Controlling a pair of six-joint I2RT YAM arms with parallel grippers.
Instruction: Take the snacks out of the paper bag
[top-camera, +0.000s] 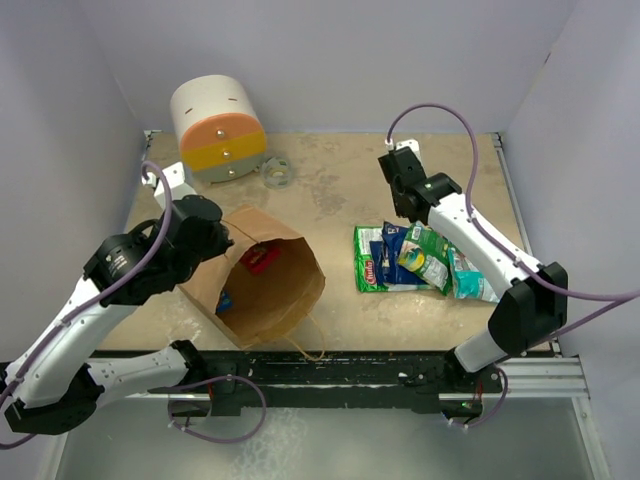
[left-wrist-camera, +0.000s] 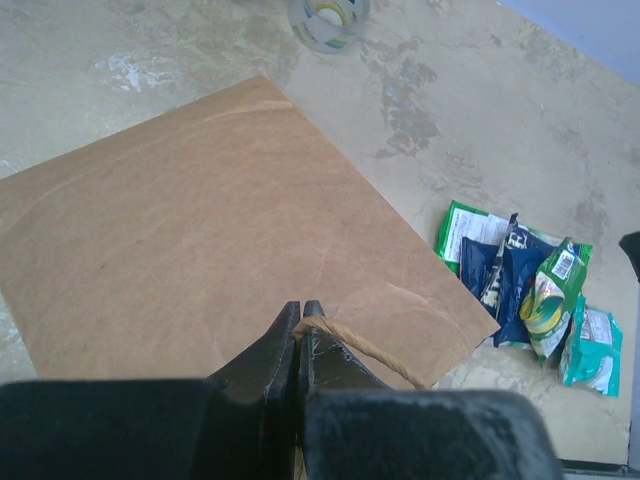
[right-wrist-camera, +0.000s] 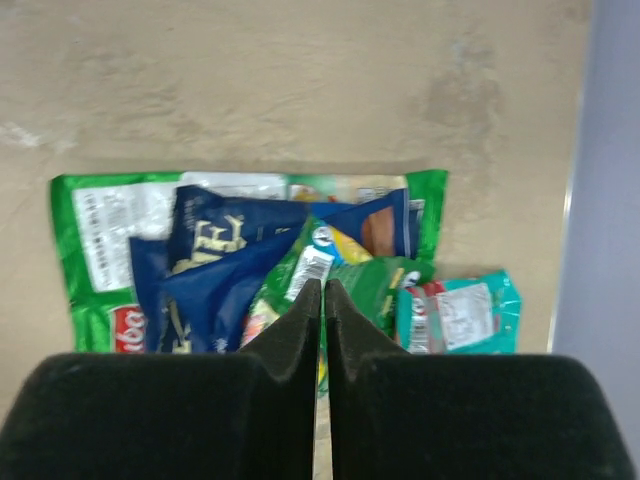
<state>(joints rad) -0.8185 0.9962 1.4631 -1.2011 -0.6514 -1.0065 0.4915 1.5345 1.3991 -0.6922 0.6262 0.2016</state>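
Left claw (left-wrist-camera: 300, 312) pinched shut on paper bag (left-wrist-camera: 200, 220) at its handle (left-wrist-camera: 365, 348). Red packet (top-camera: 258, 259) inside bag. Remaining snacks (top-camera: 415, 258) piled right of bag. Right claw (right-wrist-camera: 322, 292) closed, empty. Packets prob. light, slick, crinkly: pinch an edge seam.

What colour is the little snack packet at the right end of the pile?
The packet is teal, clearest in the right wrist view.

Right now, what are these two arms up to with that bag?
The left hand pinches the paper bag by its handle, holding it tipped. Green, blue and teal snack packets lie piled on the table, with the right hand shut close by them, apparently empty. A red packet and something blue are inside the bag.
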